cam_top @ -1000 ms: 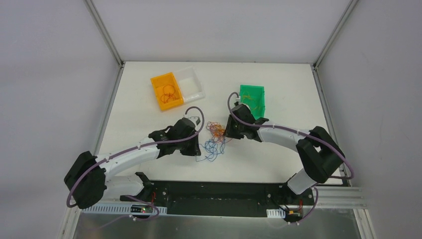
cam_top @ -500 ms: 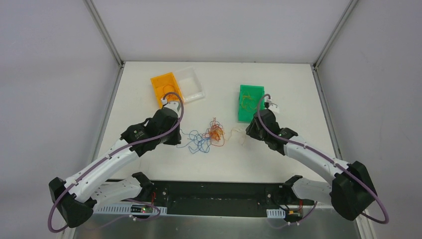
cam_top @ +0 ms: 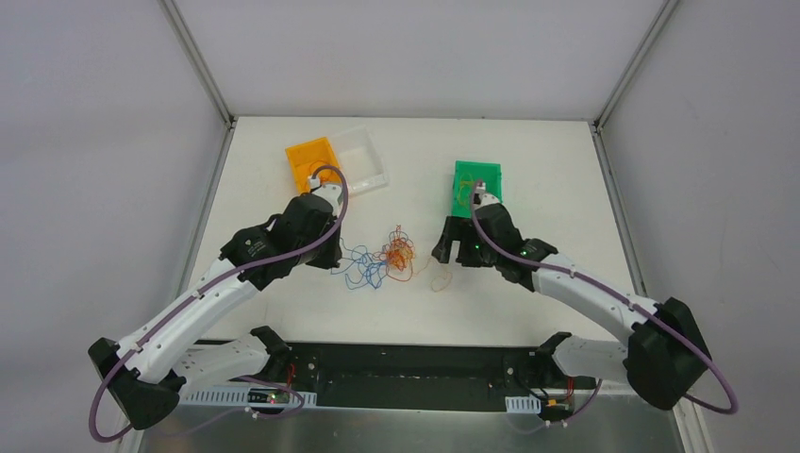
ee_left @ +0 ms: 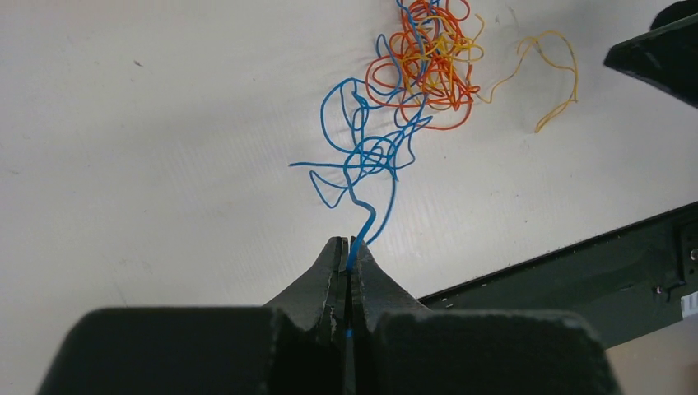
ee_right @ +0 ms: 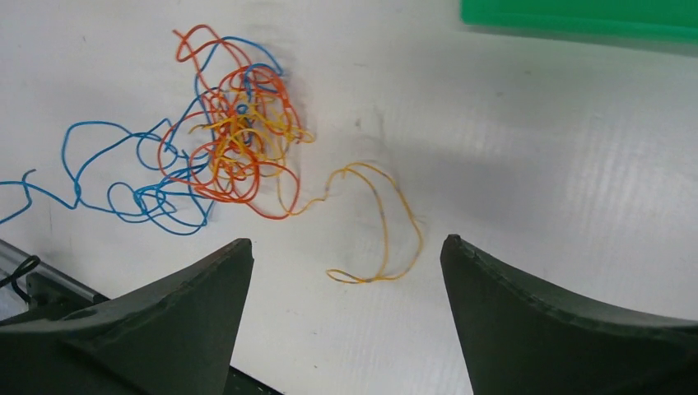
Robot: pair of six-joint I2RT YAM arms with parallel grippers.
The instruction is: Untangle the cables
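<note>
Cables [cam_top: 387, 257] centre table [cam_top: 566, 170], off edges; left claw [ee_left: 348, 243] pinches blue strand [ee_left: 374, 155].

Lab rig — white-walled enclosure [cam_top: 415, 57], aluminium frame [cam_top: 195, 57]

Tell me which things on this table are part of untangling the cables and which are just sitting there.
Part of the job: the tangle of cables; the blue cable pinched in the left gripper; the trailing yellow cable by the open right gripper.
Just sitting there: orange bin, clear bin, green bin, all apart from the tangle.
</note>
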